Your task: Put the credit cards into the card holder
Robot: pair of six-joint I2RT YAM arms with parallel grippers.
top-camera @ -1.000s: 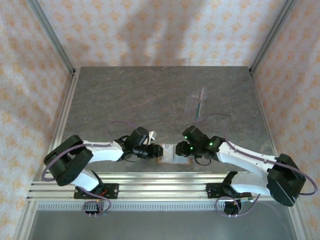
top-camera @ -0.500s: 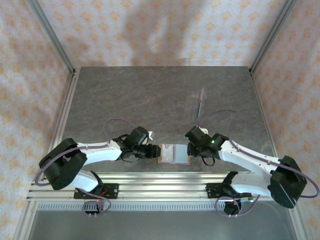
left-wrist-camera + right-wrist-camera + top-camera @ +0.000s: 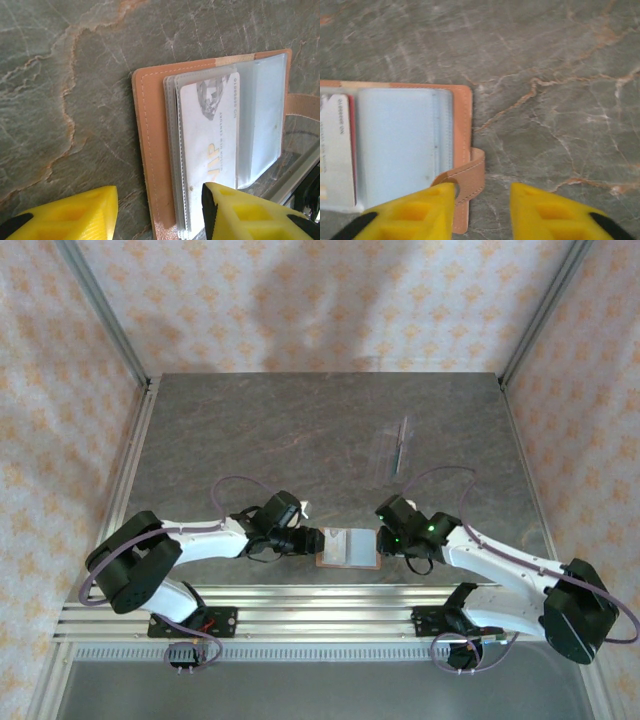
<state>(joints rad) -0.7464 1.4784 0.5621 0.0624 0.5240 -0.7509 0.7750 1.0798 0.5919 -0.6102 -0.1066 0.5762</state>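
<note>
**Seating the cards without dragging the holder**

The holder [image 3: 348, 546] is lying open and flat on the table [image 3: 300, 430], close to the near edge, between the two grippers. The left gripper [image 3: 157, 210] is hanging open over the holder's left border, one finger above bare table and the other above the sleeves [image 3: 260, 120], gripping nothing. The right gripper [image 3: 482, 192] is likewise open and empty, with the tab [image 3: 470, 175] just beside one of its fingers. A pale card [image 3: 210, 135] is sitting in a sleeve, print facing up. Well apart, toward the far right, a thin dark thing is standing in a clear stand [image 3: 393, 448]. We are taking it for the black card, though it is too small to be sure.

For this step, we are judging that one gripper should be pinning the leather border or the tab while the other is working a card. The card should be travelling low and flat, in line with the sleeve's mouth, so the holder is not skating across the table. We are also checking that the pale card is fully home before leaving it.

The holder is showing tan leather inside, stitched along a rounded rim. The sleeves are thin, glossy, faintly cloudy plastic, stacked like pages, and are probably prone to lifting or buckling. The tab is a soft curling strap. The card is looking stiff and slick. The table is grey, veined like stone, and smooth.
</note>
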